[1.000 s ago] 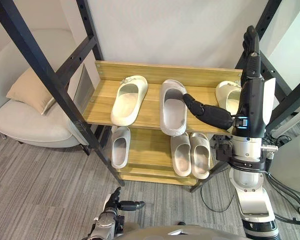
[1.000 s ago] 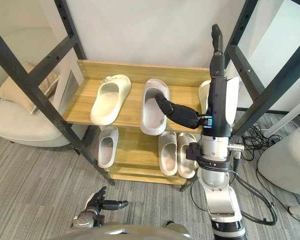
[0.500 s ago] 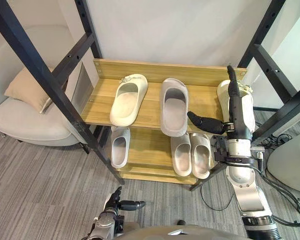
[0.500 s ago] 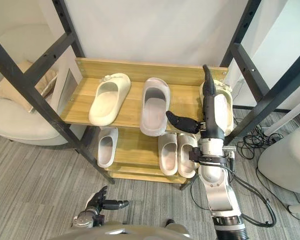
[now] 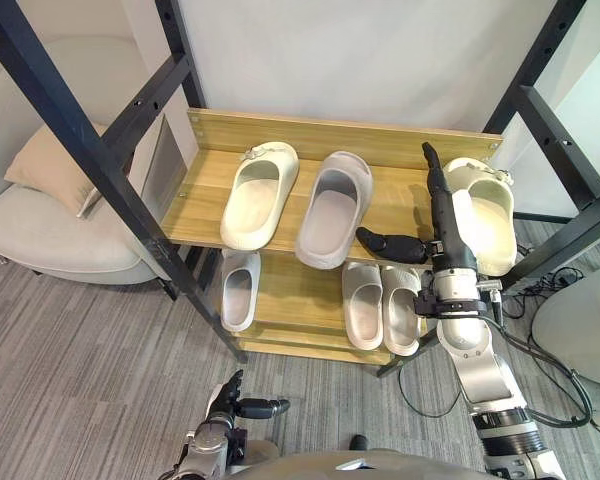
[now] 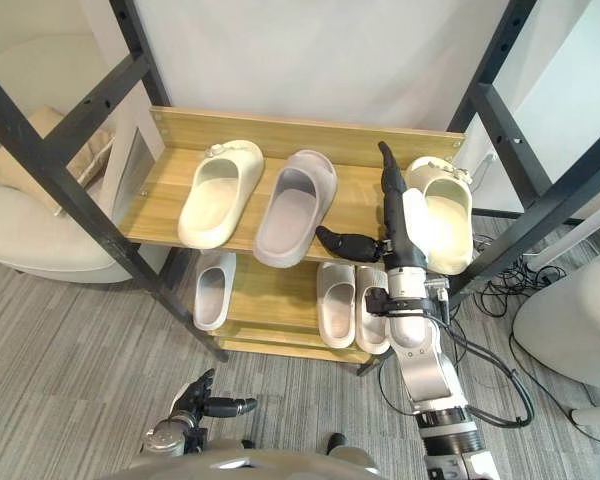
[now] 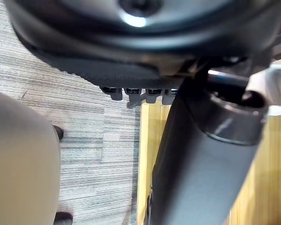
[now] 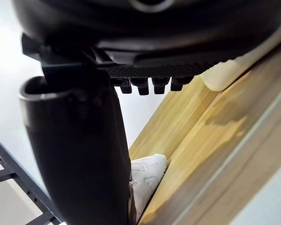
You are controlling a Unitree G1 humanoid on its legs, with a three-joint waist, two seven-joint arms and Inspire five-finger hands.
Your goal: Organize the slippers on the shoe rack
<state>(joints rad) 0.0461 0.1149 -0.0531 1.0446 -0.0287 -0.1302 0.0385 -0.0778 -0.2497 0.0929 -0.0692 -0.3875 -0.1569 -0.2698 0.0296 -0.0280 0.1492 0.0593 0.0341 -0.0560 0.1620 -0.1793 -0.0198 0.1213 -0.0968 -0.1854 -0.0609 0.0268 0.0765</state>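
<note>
The wooden shoe rack (image 5: 390, 150) carries three slippers on its top shelf: a cream slipper (image 5: 258, 195) at the left, a grey slipper (image 5: 332, 210) angled beside it, and another cream slipper (image 5: 488, 225) at the right end. On the lower shelf lie a single grey slipper (image 5: 238, 290) and a grey pair (image 5: 380, 306). My right hand (image 5: 450, 235) is open over the top shelf's front edge, between the grey slipper and the right cream slipper. Its fingers are straight and its thumb (image 5: 390, 244) sticks out toward the grey slipper without touching it. My left hand (image 5: 235, 408) hangs open low over the carpet.
Black metal frame bars (image 5: 90, 150) cross in front of the rack on the left and stand at its right (image 5: 570, 210). A pale armchair with a beige cushion (image 5: 50, 165) sits to the left. A white rounded object (image 5: 580, 330) stands at the right edge.
My right hand has moved its thumb from over the grey slipper and dropped lower, to the left. The grey slipper now lies angled, parallel to the left cream one. The camera has shifted.
</note>
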